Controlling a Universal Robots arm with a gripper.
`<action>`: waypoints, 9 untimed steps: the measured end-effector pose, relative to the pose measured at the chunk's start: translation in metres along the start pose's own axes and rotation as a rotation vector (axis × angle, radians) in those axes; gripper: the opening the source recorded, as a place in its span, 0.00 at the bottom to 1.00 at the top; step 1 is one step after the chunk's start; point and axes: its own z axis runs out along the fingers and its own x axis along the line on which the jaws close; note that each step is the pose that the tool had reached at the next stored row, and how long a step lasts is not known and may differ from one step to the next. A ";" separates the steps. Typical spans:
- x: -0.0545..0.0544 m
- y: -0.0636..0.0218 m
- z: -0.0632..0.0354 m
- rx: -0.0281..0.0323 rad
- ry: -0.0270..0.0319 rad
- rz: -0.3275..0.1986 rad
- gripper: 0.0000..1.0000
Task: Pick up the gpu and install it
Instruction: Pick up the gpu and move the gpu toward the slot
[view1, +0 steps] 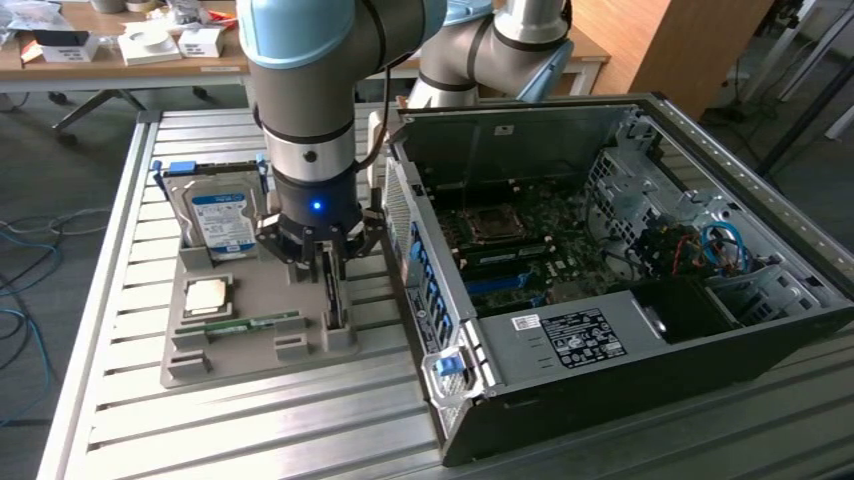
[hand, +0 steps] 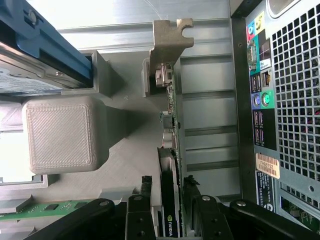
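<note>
GPU (view1: 332, 305) stands on its long edge in a slot of the gray fixture tray (view1: 254, 352). In the exterior view you see it just beside the open computer case (view1: 747, 335), on the side toward the exterior view's left. Your gripper (view1: 328, 270) hangs straight down over the card, its dark fingers reaching along both faces. Further toward the exterior view's left, the same tray carries an upright hard drive (view1: 220, 218) with a blue-white label, a CPU (view1: 207, 295) lying flat, and a narrow green memory strip (view1: 247, 325). Tray and case both sit on a slatted aluminium table (view1: 267, 435), and the motherboard (view1: 534, 240) shows inside the case.

In the wrist view you look at the card edge-on: the GPU (hand: 170, 210) runs from the gripper (hand: 167, 192) out to its silver bracket (hand: 171, 37) at the far end. The fingers (hand: 145, 200) stand one on each face. A sliver of gray tray shows between one finger and the card, so the jaws are apart and not clamped on it. Whether the other finger touches the card, you cannot tell. The case's rear panel (hand: 295, 100), with ports and vent holes, runs alongside the card and apart from it
</note>
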 end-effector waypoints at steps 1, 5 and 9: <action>0.000 0.0000 0.0000 0.0000 0.0000 0.000 0.39; 0.000 0.0000 0.0000 0.0000 0.0000 0.000 0.30; 0.000 0.0000 0.0000 0.0000 0.0000 0.000 0.30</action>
